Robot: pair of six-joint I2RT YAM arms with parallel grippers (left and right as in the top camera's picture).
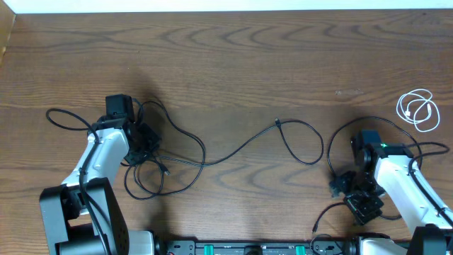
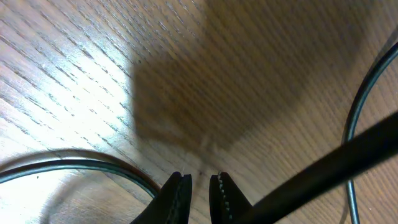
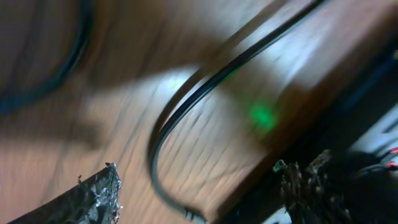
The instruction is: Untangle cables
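Black cable (image 1: 277, 124): laid across the table (image 1: 226, 57), bunched beside the slightly open left gripper (image 2: 200, 183); white cable (image 1: 419, 110) coiled well apart. Spreading is judged in hand; a grasp by the wide-open right gripper (image 3: 199, 180) is needed next.

On tabletop (image 1: 233, 64), far right, behind right hand (image 1: 352, 190): short cable (image 1: 416, 110), coiled. Across the middle, between left hand (image 1: 147, 145) and right hand: long cable (image 1: 241, 147), loops near each.

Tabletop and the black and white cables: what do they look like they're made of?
Tabletop: wood or wood-look laminate; brown, clear grain lines, matte with a mild sheen. Black cable: thin and flexible, likely a rubber or plastic jacket, slightly glossy in the wrist views. White cable: probably the same kind, with a smooth, plastic-looking jacket, loosely coiled.
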